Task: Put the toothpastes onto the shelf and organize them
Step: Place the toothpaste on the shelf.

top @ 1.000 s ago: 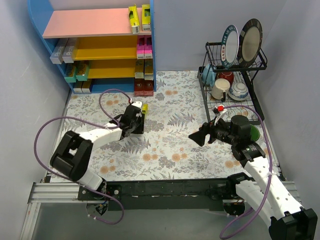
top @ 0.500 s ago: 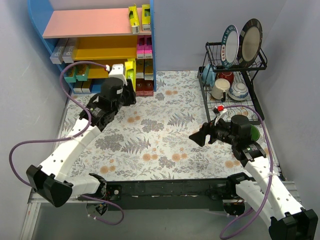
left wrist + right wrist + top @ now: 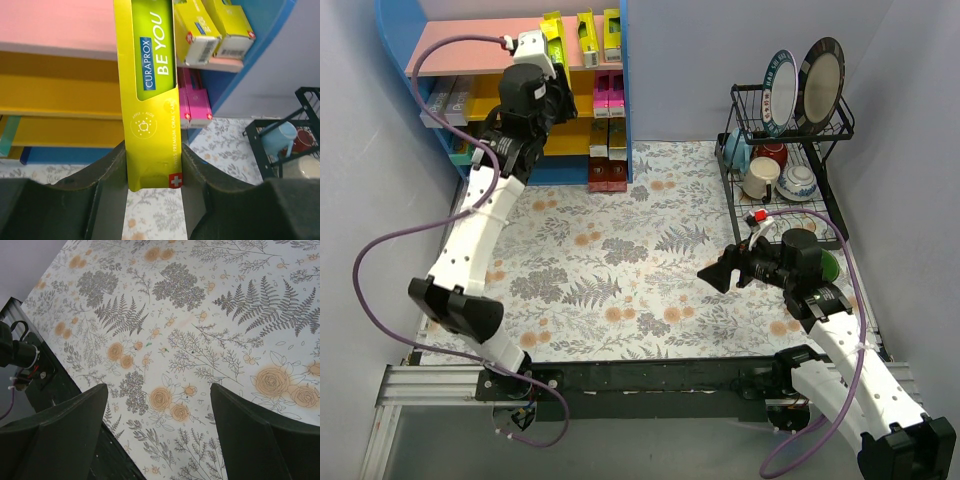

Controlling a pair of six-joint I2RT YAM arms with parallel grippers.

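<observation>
- I've got L gripper [image 3: 152, 167] pinching a yellow Curaprox box [image 3: 149, 90] at the shelf's pink top board [image 3: 480, 45], near two yellow boxes [image 3: 212, 25].
- R gripper [image 3: 157, 390]: fingers spread wide over the floral mat [image 3: 200, 315].

My overhead camera sits high behind the arm bases and looks down and forward over the whole table [image 3: 650, 250], with the bases along the bottom edge, the shelf [image 3: 450, 58] at upper left and the dish rack [image 3: 732, 110] at upper right. My left wrist camera peers out of the left gripper [image 3: 152, 150], very close to the shelf's right end and facing it nearly level. A corner of the dish rack shows at lower right, so overhead shares both. My right wrist camera, on the right gripper [image 3: 159, 387], tilts down at the table's floral top from fairly near, with the front rail [image 3: 55, 385] at lower left. Overhead covers both.
</observation>
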